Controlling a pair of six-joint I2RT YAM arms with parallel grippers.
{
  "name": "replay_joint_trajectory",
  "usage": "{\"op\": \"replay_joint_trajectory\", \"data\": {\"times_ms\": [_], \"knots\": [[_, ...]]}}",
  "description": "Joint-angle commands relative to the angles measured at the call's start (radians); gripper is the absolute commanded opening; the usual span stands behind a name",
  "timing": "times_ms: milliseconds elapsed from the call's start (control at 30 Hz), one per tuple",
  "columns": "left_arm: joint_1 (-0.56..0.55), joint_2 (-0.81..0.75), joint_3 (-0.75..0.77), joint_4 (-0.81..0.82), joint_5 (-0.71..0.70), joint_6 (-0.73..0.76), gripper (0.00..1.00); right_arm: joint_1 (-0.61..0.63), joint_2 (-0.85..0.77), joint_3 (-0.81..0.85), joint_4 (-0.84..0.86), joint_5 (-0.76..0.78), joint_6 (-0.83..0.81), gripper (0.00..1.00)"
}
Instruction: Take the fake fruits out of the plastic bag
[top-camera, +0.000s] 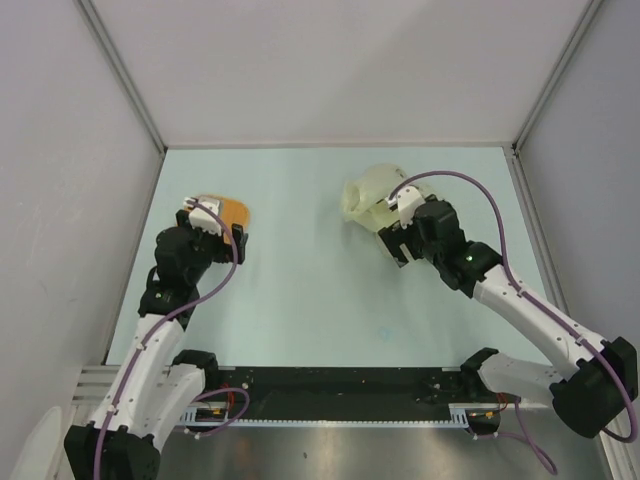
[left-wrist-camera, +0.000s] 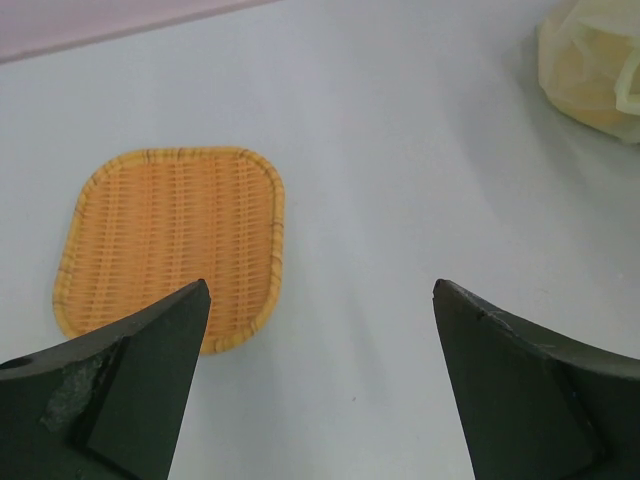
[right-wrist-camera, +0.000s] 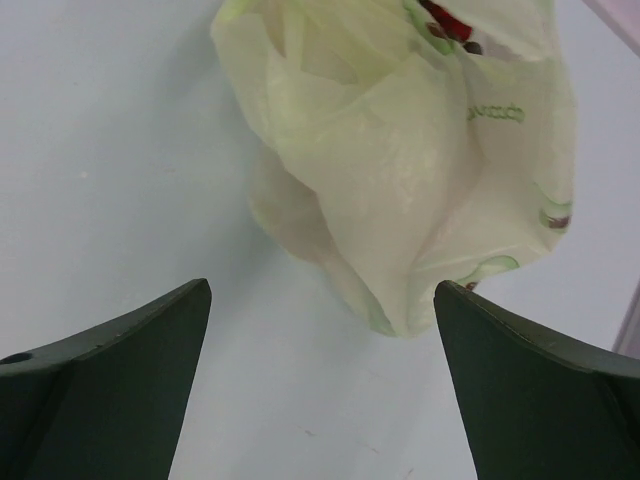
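Bag (top-camera: 372, 195), pale and crumpled, lies on the table (top-camera: 300, 290) right of centre toward the far edge in the top view. The right tool (top-camera: 390, 228) sits just beside its near side, presumably posed for a first grasp. The left tool (top-camera: 226, 236) hangs over the near edge of the orange mat (top-camera: 234, 210), probably the drop-off place, well apart from the bag. The wrist housings cover the fingers here, so jaw spread cannot be read from above. Left wrist view: the left tool (left-wrist-camera: 320, 290) is spread wide and carries nothing. The mat (left-wrist-camera: 170, 240) lies ahead-left with no fruit on its visible part, and only a corner of the bag (left-wrist-camera: 595, 70) enters at upper right. Right wrist view: the right tool (right-wrist-camera: 320, 290) is likewise wide apart and empty, aimed at the bag (right-wrist-camera: 400, 160) without touching it. The fruits (right-wrist-camera: 448, 20) are inside: only a red patch with dark specks shows through the film, cut by the top edge. The rest are veiled by folds, and the mouth cannot be located.
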Motion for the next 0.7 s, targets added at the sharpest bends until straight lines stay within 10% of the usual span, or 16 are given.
{"op": "replay_joint_trajectory", "data": {"times_ms": [0,167,367,667], "knots": [[0.007,-0.018,-0.009,-0.054,-0.002,-0.055,1.00,0.027,0.017,0.048,0.041,-0.136,-0.053,1.00],[0.006,0.031,0.015,-0.068,0.131,-0.044,1.00,0.090,0.077,0.053,0.046,-0.539,-0.226,0.99],[0.032,0.070,0.078,-0.097,0.114,-0.129,1.00,0.138,0.238,0.071,-0.002,-0.592,-0.204,0.89],[0.234,0.220,0.163,-0.230,0.185,-0.299,1.00,-0.125,0.362,0.045,-0.052,-0.560,-0.101,0.76]]}}
